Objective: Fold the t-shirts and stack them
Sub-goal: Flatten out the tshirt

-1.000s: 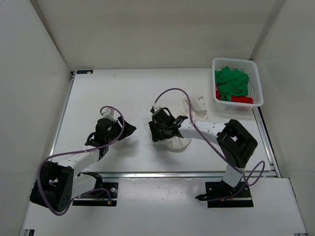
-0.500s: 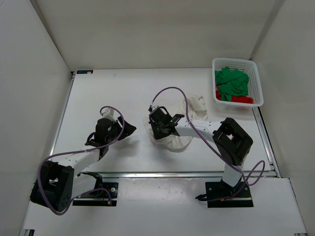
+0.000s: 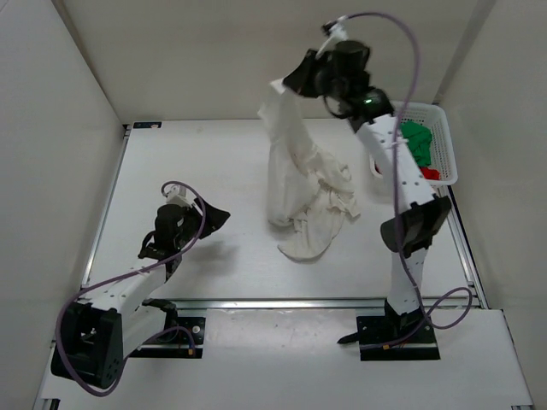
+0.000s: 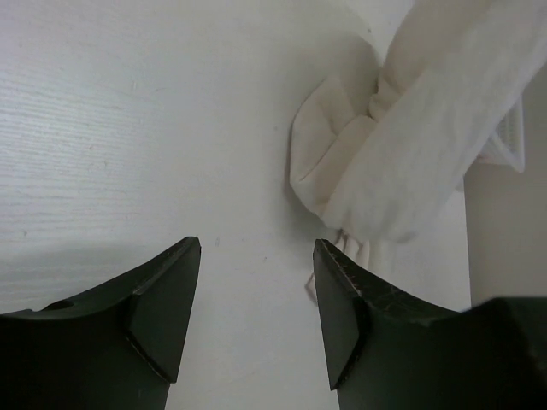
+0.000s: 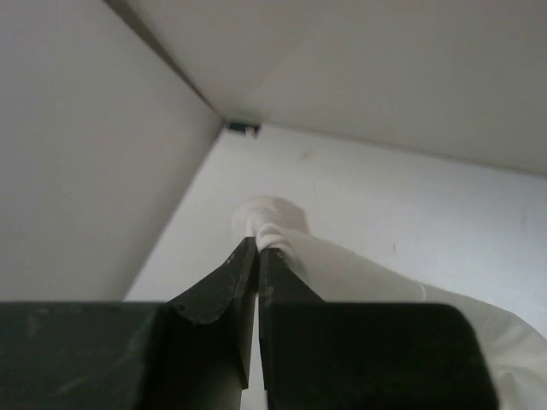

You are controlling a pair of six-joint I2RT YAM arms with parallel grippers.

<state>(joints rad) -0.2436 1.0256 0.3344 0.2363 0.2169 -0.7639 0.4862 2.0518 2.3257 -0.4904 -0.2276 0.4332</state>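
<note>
White t-shirt (image 3: 295,171) hung in a long, crumpled column in the middle of the overhead view. Its top was pinched near the upper centre of the frame and its lower part pooled in folds on the counter (image 3: 197,162) at the centre. The pooled end spread toward the lower middle, with a bunched lump of cloth on its right side.

The right claw (image 3: 289,84) held the top of the shirt high above the counter, at the upper centre of the overhead view. In the right wrist view its two fingers (image 5: 222,290) were pressed together, with a small knob of white cloth squeezed out just beyond their tips. The rest of the shirt fell away toward the lower right of that frame. The right arm stretched up from its base at the lower right of the overhead view, passing in front of the basket.

The left claw (image 3: 214,218) sat low over the counter, left of centre and apart from the shirt, gripping nothing. The left wrist view showed its fingers spread wide with bare counter in the gap. The shirt's lower folds rested ahead, at the upper right of that frame.

At the upper right corner of the counter, the green t-shirt (image 3: 417,137) lay crumpled in the white lattice basket (image 3: 449,158). The red t-shirt (image 3: 430,173) showed at the basket's lower end, just beside the green one. Both were partly hidden by the right arm.
</note>
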